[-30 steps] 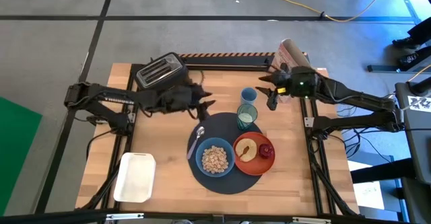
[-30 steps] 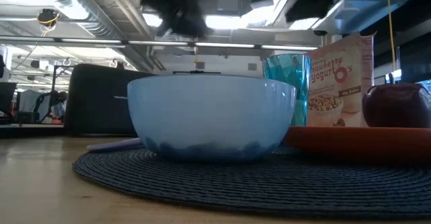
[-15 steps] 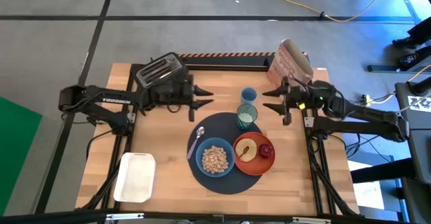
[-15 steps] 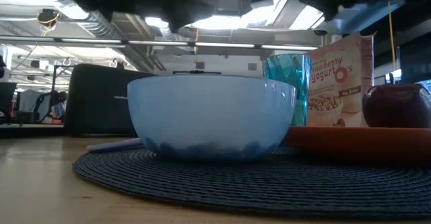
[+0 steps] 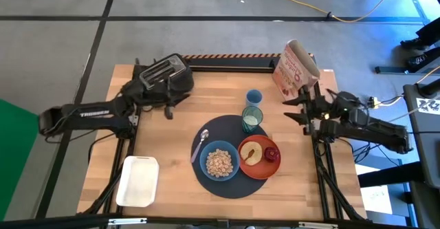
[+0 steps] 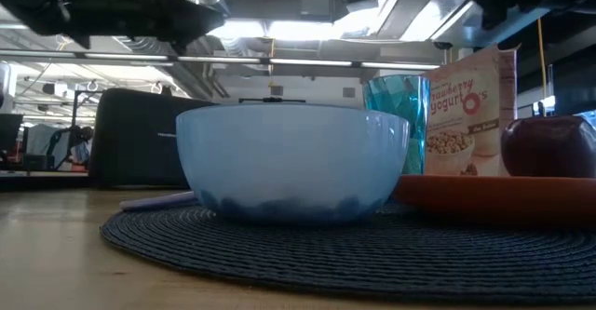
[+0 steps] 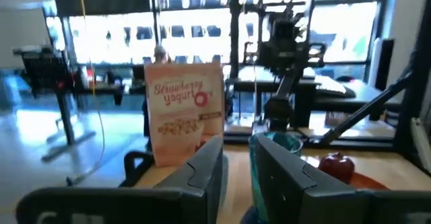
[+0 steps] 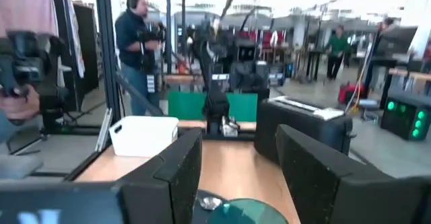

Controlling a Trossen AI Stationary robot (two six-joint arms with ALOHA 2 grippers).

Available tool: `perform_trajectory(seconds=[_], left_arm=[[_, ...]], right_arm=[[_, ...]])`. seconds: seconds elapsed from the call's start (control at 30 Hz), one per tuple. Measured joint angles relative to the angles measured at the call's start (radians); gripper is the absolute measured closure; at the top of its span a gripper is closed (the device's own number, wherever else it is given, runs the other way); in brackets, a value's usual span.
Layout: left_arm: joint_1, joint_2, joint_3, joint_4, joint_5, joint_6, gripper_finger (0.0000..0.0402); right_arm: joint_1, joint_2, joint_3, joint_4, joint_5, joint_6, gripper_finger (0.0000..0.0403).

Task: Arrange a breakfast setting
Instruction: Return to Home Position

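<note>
The placemat [image 5: 221, 127] lies in the middle of the surface [image 5: 172, 139], with the whole setting on or against it. The bowl [image 5: 203, 159] of cereal [image 5: 220, 162] sits on its near half. The spoon [image 5: 199, 144] lies on its left part, just beside the bowl. The glass [image 5: 252, 119] stands at its far rim. The plate [image 5: 261, 173] overlaps its right edge and carries toast [image 5: 251, 153] and an apple [image 5: 272, 153]. A blue cup [image 5: 254, 96] stands just beyond the placemat, behind the glass.

The left tool [image 7: 237, 158] hangs well off the placemat's far left, by the toaster [image 5: 163, 74], fingers parted and holding nothing. The right tool [image 5: 300, 108] hangs off the placemat's right, fingers spread and empty.

The setting looks finished. If anything needed a nudge:
- **Bowl:** probably stiff and smooth, best taken at the rim and kept level so the cereal stays in.
- **Glass:** likely slick and easy to tip, so hold it around its middle.
- **Spoon:** thin and flat, best pinched across its handle.
- **Apple:** would roll.
- **Placemat:** the woven surface should grip whatever stands on it.

The cereal box [image 5: 295, 67], beyond the placemat's far right, reads "Strawberry yogurt". White lettering on the left arm reads "TROSSEN".
</note>
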State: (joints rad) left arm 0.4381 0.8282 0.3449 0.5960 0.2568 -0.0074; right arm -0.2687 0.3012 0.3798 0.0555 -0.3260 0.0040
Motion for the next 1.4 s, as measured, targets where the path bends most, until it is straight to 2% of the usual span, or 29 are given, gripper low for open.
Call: perform_trajectory(seconds=[0.23, 0.47, 0.63, 0.83, 0.9, 1.13, 1.4], left_arm=[[0.031, -0.144, -0.119, 0.012, 0.066, -0.014, 0.0325], [0.031, -0.275, -0.196, 0.011, 0.109, -0.043, 0.0326], [0.031, -0.370, -0.256, 0.012, 0.109, -0.094, 0.0326], [0.030, -0.471, -0.319, 0.013, 0.108, -0.150, 0.0326], [0.030, -0.503, -0.338, -0.002, 0.104, -0.170, 0.0326], [0.030, -0.588, -0.337, -0.150, 0.101, -0.169, 0.0326], [-0.005, -0.606, -0.337, -0.203, 0.084, -0.141, 0.0326]], right_arm=[[0.000, -0.164, -0.013, -0.110, 0.005, 0.018, 0.0219], [0.000, -0.301, -0.144, -0.054, 0.037, 0.120, 0.0219], [0.000, -0.297, -0.217, -0.031, 0.052, 0.194, 0.0219], [0.001, -0.299, -0.344, 0.139, 0.042, 0.225, 0.0219], [0.001, -0.298, -0.373, 0.140, 0.045, 0.225, 0.0219], [0.001, -0.299, -0.372, 0.112, 0.037, 0.226, 0.0219], [0.001, -0.299, -0.372, 0.107, 0.026, 0.227, 0.0219]])
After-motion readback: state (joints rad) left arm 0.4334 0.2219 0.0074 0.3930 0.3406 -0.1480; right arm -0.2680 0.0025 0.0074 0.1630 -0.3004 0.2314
